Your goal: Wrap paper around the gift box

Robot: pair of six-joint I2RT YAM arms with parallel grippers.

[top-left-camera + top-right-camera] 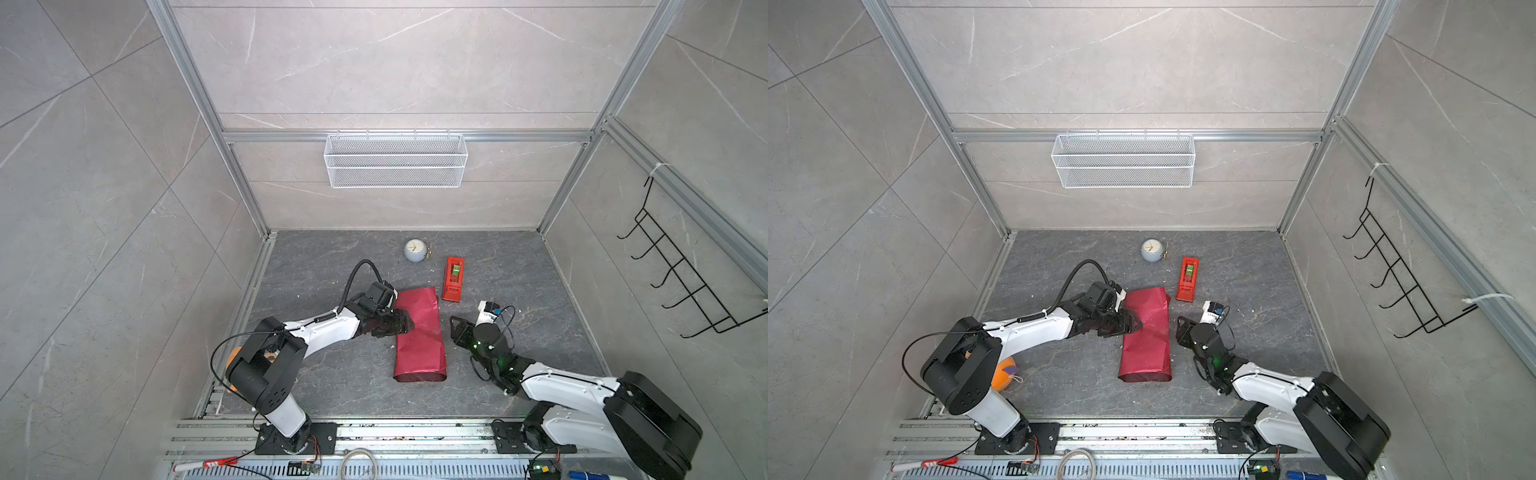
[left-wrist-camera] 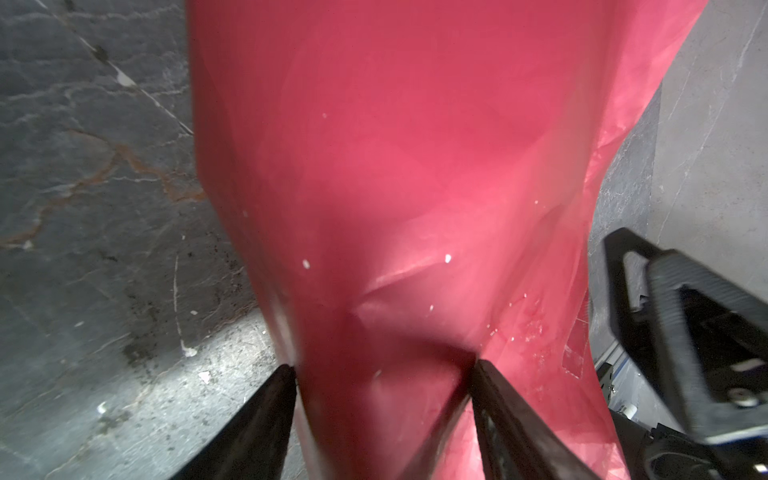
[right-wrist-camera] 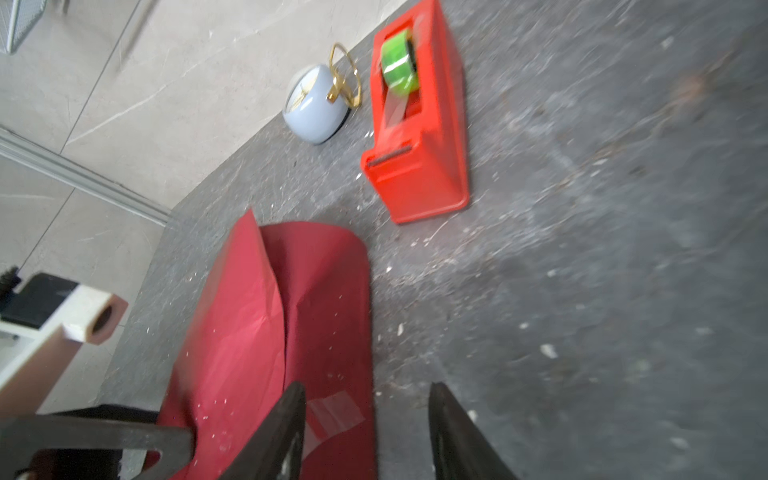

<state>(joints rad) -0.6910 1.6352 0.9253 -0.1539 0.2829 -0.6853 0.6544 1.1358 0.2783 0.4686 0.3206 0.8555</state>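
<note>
Lift your left hand [image 1: 401,325], which presses wide-jawed on the paper [image 1: 419,349], and the overlap may spring open, since only one tape strip [image 3: 332,412] seems to hold the seam. Your right hand [image 1: 454,330], jaws apart and empty, sits just beside the right edge and could snag it. The paper lies mid-way on the surface [image 1: 519,282] as a flat tube, box hidden inside, long axis running toward the back wall [image 1: 395,83].

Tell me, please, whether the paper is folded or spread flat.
Folded: the paper forms a long sleeve, one edge lapped over the other, with its near end open.
</note>
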